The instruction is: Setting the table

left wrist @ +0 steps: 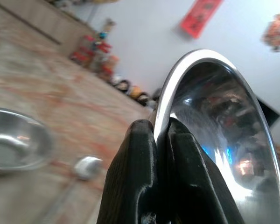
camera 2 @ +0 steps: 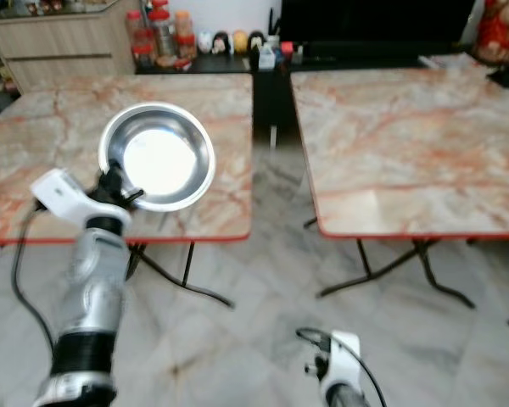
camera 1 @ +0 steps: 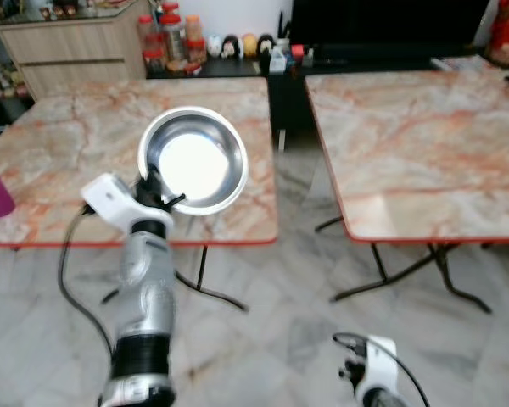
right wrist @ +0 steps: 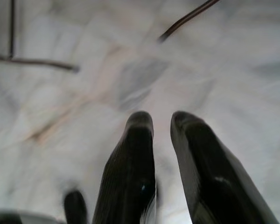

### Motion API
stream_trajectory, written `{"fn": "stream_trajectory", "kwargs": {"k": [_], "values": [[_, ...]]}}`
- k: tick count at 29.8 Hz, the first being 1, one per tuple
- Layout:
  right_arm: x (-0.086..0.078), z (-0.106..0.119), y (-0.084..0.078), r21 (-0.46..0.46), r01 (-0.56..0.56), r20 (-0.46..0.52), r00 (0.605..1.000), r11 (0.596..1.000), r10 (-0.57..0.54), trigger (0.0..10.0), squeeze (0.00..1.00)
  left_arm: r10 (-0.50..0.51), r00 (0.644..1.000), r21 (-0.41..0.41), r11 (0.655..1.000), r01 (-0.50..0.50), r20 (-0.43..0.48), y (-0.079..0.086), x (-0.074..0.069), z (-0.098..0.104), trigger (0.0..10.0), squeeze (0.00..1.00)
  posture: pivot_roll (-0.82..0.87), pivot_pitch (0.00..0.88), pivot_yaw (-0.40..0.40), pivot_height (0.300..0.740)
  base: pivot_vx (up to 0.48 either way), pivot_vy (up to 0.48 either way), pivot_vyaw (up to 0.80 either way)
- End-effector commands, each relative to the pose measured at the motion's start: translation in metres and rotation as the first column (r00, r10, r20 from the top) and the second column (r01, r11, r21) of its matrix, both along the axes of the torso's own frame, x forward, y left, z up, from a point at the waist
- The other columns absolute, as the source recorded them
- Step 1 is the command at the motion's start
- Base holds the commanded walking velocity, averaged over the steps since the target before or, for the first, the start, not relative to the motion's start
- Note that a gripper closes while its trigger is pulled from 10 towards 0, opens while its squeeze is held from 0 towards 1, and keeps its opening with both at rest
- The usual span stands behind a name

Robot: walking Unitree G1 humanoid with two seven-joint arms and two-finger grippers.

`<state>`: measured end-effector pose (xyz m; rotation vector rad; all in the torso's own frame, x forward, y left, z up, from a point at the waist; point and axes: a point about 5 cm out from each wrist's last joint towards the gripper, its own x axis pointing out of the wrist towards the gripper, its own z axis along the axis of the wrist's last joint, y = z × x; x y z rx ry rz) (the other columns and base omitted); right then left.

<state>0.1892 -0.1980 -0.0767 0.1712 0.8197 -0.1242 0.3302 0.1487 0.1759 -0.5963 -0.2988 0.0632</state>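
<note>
1. Left eye view: our left gripper point(camera 1: 157, 188), arm raised forward, fingers point(left wrist: 135, 168) clamped on the steel bowl point(camera 1: 195, 159) rim above the left worktop point(camera 1: 59, 144).
2. Our right gripper point(right wrist: 162, 122) hangs low over the floor, fingers slightly apart.

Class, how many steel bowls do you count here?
2: one bowl gripped at its rim by the left pincer; another on the table behind. More may be hidden.

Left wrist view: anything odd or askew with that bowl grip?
Nothing broken or spilled. The left gripper pinches the steel bowl by its rim alone, so it hangs tilted above the left table. A second steel bowl already sits on that table.
</note>
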Motion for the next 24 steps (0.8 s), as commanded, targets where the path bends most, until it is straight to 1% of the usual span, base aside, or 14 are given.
{"fn": "stream_trajectory", "kwargs": {"k": [1,6,8,9,10,12,13,15,17,20,23,24], "values": [[0.004,0.001,0.006,0.016,-0.001,0.012,1.0,1.0,0.001,10.0,0.0,0.036,0.999,0.024,0.999,-0.036,-0.001,0.01,-0.004,-0.002,10.0,0.0,0.05,0.0,0.009,0.74,0.0,-0.472,0.0],[0.004,0.001,0.006,0.015,-0.001,0.012,1.0,1.0,0.001,10.0,0.0,0.038,0.999,0.024,0.999,-0.038,-0.015,0.01,-0.005,-0.005,10.0,0.0,0.05,0.0,0.009,0.74,0.0,-0.472,0.0],[0.005,0.001,0.007,0.016,-0.004,0.012,1.0,1.0,0.004,10.0,0.0,0.039,0.994,0.076,0.997,-0.031,-0.103,0.011,-0.01,-0.027,10.0,0.0,0.06,0.011,0.005,0.74,0.0,0.0,0.0],[0.005,0.002,0.007,0.018,-0.007,0.012,1.0,1.0,0.007,10.0,0.0,0.045,0.987,0.102,0.994,-0.03,-0.153,0.012,-0.014,-0.04,10.0,0.0,0.06,0.011,0.003,0.74,0.0,0.0,0.0],[0.005,0.002,0.008,0.018,-0.008,0.012,1.0,1.0,0.008,10.0,0.0,0.044,0.986,0.103,0.994,-0.028,-0.16,0.013,-0.015,-0.042,10.0,0.0,0.06,0.011,0.002,0.74,0.0,0.0,0.0],[0.005,0.001,0.008,0.018,-0.011,0.01,1.0,1.0,0.011,10.0,0.0,0.051,0.99,0.091,0.995,-0.039,-0.131,0.013,-0.018,-0.038,10.0,0.0,0.06,0.007,0.0,0.74,0.0,0.0,0.0],[0.005,0.001,0.008,0.018,-0.017,0.008,1.0,1.0,0.017,10.0,0.0,0.047,0.993,0.107,0.994,-0.036,-0.107,0.013,-0.019,-0.034,10.0,0.0,0.07,0.007,-0.001,0.74,0.0,0.0,0.0],[0.005,0.001,0.008,0.018,-0.019,0.007,1.0,1.0,0.019,10.0,0.0,0.039,0.994,0.12,0.992,-0.027,-0.098,0.011,-0.018,-0.032,10.0,0.0,0.07,0.007,-0.001,0.74,0.0,0.0,0.0],[0.005,0.001,0.009,0.018,-0.026,0.006,1.0,1.0,0.026,10.0,0.0,0.025,0.997,0.141,0.99,-0.014,-0.077,0.008,-0.016,-0.027,10.0,0.0,0.06,0.0,-0.003,0.74,0.24,0.0,0.0],[0.005,0.001,0.009,0.013,-0.033,0.007,0.999,0.999,0.033,10.0,0.0,0.029,0.997,0.164,0.986,-0.018,-0.069,0.007,-0.015,-0.025,10.0,0.0,0.06,0.0,-0.003,0.74,0.319,0.0,0.0],[0.005,0.002,0.008,-0.004,-0.044,0.011,0.999,0.999,0.044,10.0,0.0,0.018,0.998,0.16,0.987,-0.007,-0.067,0.004,-0.013,-0.024,10.0,0.0,0.06,0.0,-0.001,0.74,0.393,0.0,0.0],[0.006,0.002,0.007,-0.022,-0.053,0.013,0.998,0.998,0.053,10.0,0.0,0.0,0.998,0.158,0.987,0.01,-0.063,0.0,-0.012,-0.024,10.0,0.0,0.05,0.0,0.0,0.74,0.412,0.0,0.0]]}}
